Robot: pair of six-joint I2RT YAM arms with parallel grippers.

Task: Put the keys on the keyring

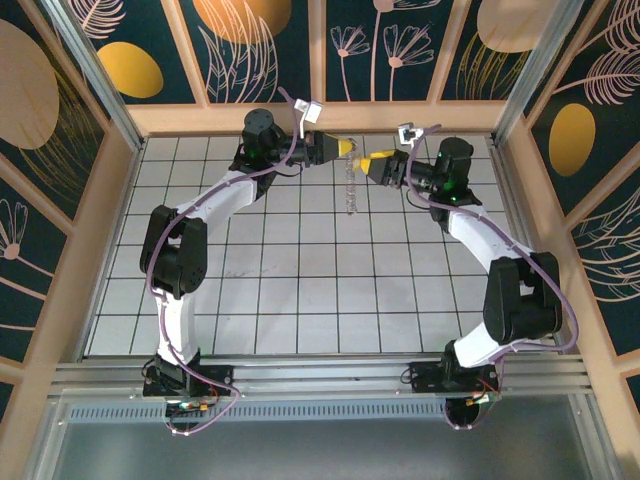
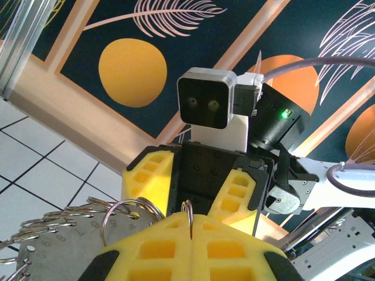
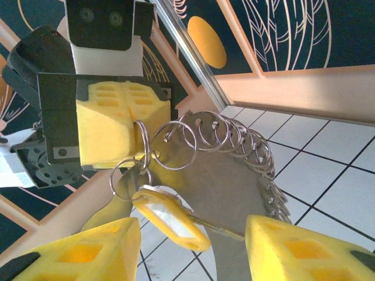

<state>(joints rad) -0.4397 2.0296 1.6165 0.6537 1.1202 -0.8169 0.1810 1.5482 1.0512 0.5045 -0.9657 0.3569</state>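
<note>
Left gripper and right gripper meet tip to tip near the table's far edge, elbows bowed outward, keyring dangling beneath. Left wrist: left pads clenched on its ring. Right wrist: right jaws spread, key between them

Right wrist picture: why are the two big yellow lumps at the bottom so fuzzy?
Right wrist view: those are the right gripper's jaws, too near the lens to focus, while the keyring and yellow tag beyond look sharp. Top external view: even light, but the keyring is tiny there.
</note>
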